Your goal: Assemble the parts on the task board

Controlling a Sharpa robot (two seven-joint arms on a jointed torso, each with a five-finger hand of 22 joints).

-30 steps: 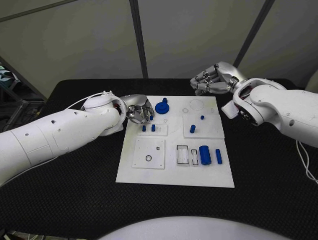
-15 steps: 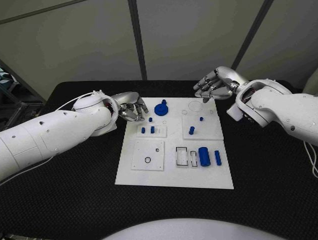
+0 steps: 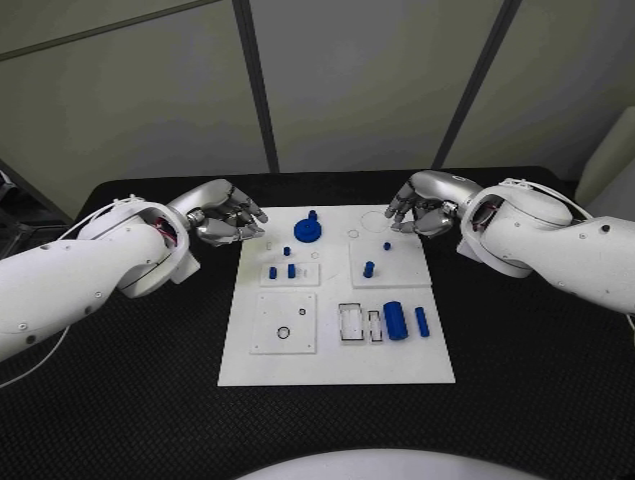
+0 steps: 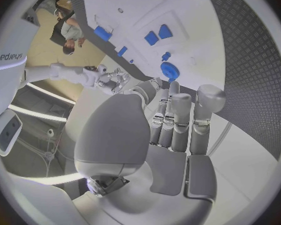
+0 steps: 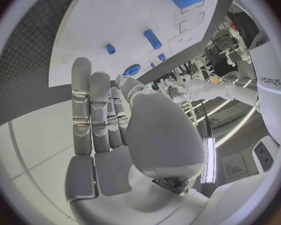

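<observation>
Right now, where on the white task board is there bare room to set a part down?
The white task board's near strip, below the slot row holding the large blue cylinder, is bare. The far half is crowded: blue round knob, small pegs, and both silver hands, left and right, beside it.

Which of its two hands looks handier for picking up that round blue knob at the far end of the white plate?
Probably the left hand: it hangs just beside the round blue knob, off the task board edge. The right hand sits at the opposite far corner, farther from it. Neither hand holds anything.
</observation>
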